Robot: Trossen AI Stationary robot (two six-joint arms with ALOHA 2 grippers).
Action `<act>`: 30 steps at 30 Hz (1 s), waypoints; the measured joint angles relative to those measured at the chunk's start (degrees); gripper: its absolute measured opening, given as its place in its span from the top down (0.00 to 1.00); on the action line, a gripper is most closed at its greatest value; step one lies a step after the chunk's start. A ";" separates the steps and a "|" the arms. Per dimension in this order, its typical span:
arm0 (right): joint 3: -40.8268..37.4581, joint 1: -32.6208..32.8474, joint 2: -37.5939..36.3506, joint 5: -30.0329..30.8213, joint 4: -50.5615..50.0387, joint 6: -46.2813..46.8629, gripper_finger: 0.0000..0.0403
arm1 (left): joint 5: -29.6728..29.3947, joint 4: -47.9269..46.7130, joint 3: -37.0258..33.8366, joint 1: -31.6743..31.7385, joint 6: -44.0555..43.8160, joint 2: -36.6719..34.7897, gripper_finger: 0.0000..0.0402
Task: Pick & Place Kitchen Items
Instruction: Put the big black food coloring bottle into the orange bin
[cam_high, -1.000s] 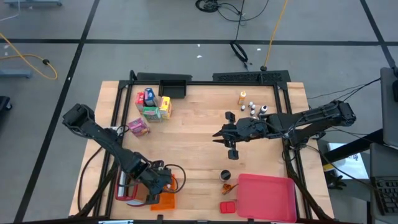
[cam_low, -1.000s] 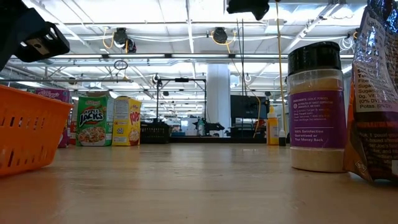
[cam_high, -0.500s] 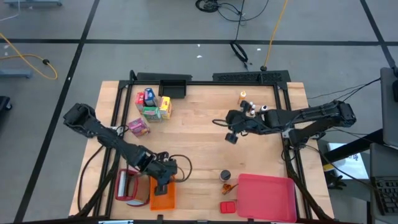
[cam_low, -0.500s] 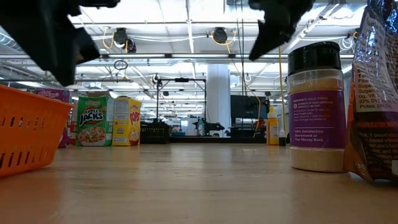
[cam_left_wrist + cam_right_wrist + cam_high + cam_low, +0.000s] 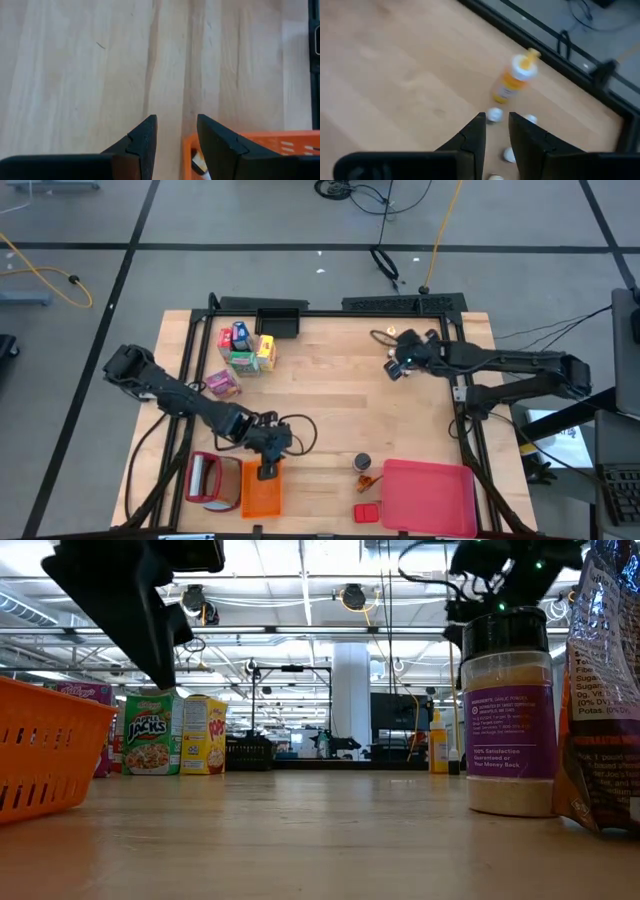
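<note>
Left gripper (image 5: 176, 131), its wedge-shaped fingers slightly parted and empty, hangs above the ribbed orange crate (image 5: 262, 490); right gripper (image 5: 496, 127), likewise narrowly parted, hovers over the white-capped bottles (image 5: 494, 115) beside the cylindrical orange bottle (image 5: 512, 78)

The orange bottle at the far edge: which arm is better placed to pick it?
Right. The right gripper hangs beside the orange bottle, fingers open toward it. The left gripper is over the crate, far away.
</note>
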 joint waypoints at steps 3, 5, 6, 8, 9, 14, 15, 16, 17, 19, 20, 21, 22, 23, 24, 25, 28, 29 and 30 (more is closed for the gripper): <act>-3.46 -3.20 -3.21 -0.15 0.67 1.34 0.81 | 0.00 0.27 0.00 0.91 0.68 0.00 0.65; -5.21 -4.88 -5.03 -0.34 1.13 1.52 0.81 | 0.01 0.36 0.00 1.54 0.98 0.00 0.65; -5.88 -5.64 -5.83 -0.67 1.09 1.52 0.81 | 0.01 0.32 0.00 1.83 1.09 0.00 0.65; -6.77 -7.18 -7.02 -2.21 1.07 1.44 0.81 | 0.00 0.39 0.00 2.29 1.09 0.00 0.65; -7.08 -7.87 -7.52 -3.02 1.13 1.15 0.81 | 0.00 0.35 0.00 2.51 1.09 0.00 0.65; -7.94 -10.58 -9.00 -4.66 1.10 0.56 0.75 | 0.00 0.37 0.00 3.24 1.08 0.00 0.65; -8.12 -11.07 -9.06 -4.70 1.12 0.53 0.74 | 0.00 0.37 0.00 3.33 1.09 0.00 0.65; -8.33 -11.48 -9.06 -4.72 1.12 0.52 0.72 | 0.00 0.37 0.00 3.33 1.09 0.00 0.65; -8.55 -11.89 -9.06 -4.75 0.88 0.49 0.71 | 0.00 0.38 0.00 3.33 1.13 0.00 0.65; -9.13 -12.54 -9.06 -4.80 0.52 0.31 0.69 | 0.00 0.42 0.00 3.33 1.43 0.00 0.65; -9.43 -12.78 -9.06 -4.80 0.52 0.21 0.69 | 0.00 0.42 0.00 3.33 1.71 0.00 0.65; -9.67 -12.97 -9.06 -4.74 0.64 0.19 0.68 | 0.02 0.47 0.00 3.33 1.81 0.00 0.65; -9.84 -13.18 -9.08 -4.75 0.71 0.17 0.68 | 0.02 0.57 0.00 3.31 1.86 0.00 0.65; -9.97 -13.32 -9.08 -4.72 0.72 0.19 0.68 | 0.02 0.69 0.00 3.31 1.96 0.00 0.65; -10.06 -13.40 -9.08 -4.71 0.72 0.21 0.68 | 0.02 0.86 0.00 3.31 2.07 0.00 0.65; -10.08 -13.40 -9.08 -4.73 0.70 0.21 0.68 | 0.02 1.03 0.00 3.31 2.25 0.00 0.65; -10.15 -13.51 -9.12 -4.84 1.12 -0.88 0.68 | 0.02 1.13 0.00 3.31 2.43 0.00 0.65; -10.18 -13.61 -9.28 -4.92 1.48 -1.15 0.68 | 0.02 1.12 0.00 3.31 2.49 0.00 0.65; -10.18 -13.62 -9.38 -4.92 1.86 -1.33 0.68 | 0.02 1.12 0.00 3.31 2.55 0.00 0.65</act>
